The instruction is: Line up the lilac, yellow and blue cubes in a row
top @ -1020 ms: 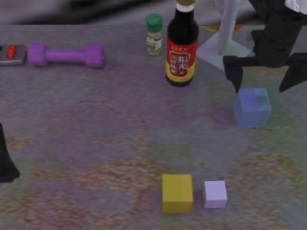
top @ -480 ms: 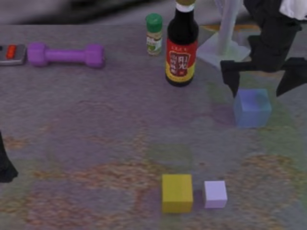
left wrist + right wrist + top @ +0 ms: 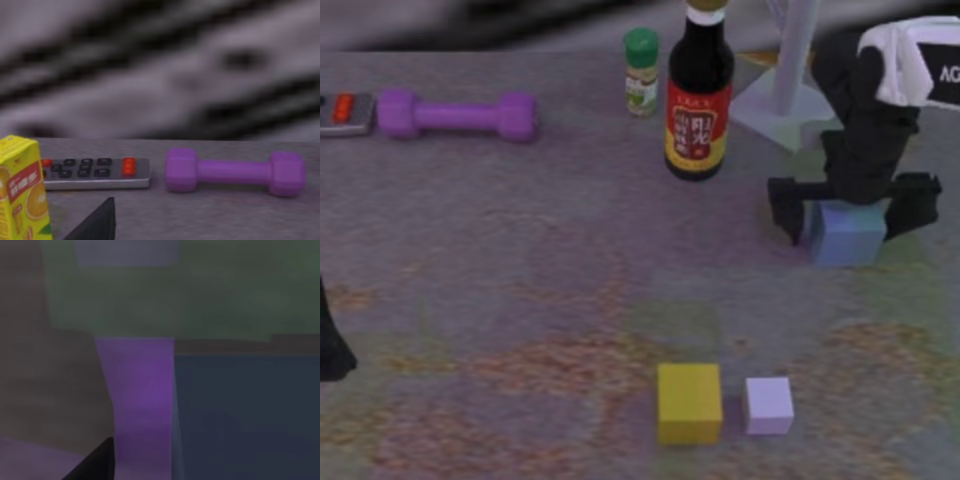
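Fingers of the right gripper (image 3: 848, 208) stood released, straddling the blue cube (image 3: 844, 236) between them; an off-centre squeeze could twist it. Yellow cube (image 3: 689, 402) and lilac cube (image 3: 768, 405) lay well apart from them.

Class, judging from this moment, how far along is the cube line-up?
Done: yellow cube and lilac cube sit side by side near the front edge. In hand: the right gripper, fingers open, straddles the blue cube. Left: grasping it and adding it to the row.
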Action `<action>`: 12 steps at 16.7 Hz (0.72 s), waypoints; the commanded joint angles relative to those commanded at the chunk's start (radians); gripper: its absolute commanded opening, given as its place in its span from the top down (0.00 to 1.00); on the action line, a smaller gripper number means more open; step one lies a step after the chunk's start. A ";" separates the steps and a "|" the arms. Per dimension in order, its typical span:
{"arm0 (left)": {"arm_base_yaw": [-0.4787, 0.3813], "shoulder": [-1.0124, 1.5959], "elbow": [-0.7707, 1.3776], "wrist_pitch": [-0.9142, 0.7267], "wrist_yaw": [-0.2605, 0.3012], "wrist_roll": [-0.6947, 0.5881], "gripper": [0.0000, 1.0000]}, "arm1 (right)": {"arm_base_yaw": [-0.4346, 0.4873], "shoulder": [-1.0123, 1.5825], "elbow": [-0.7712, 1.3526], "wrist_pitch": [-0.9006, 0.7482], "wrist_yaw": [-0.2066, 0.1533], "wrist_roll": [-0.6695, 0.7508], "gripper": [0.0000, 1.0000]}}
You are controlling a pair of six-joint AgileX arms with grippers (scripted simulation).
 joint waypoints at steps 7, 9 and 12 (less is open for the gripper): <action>0.000 0.000 0.000 0.000 0.000 0.000 0.00 | 0.000 0.000 0.000 0.000 0.000 0.000 0.30; 0.000 0.000 0.000 0.000 0.000 0.000 0.00 | 0.000 0.000 0.000 0.000 0.000 0.000 0.45; 0.000 0.000 0.000 0.000 0.000 0.000 0.00 | 0.000 0.000 0.000 0.000 0.000 0.000 0.68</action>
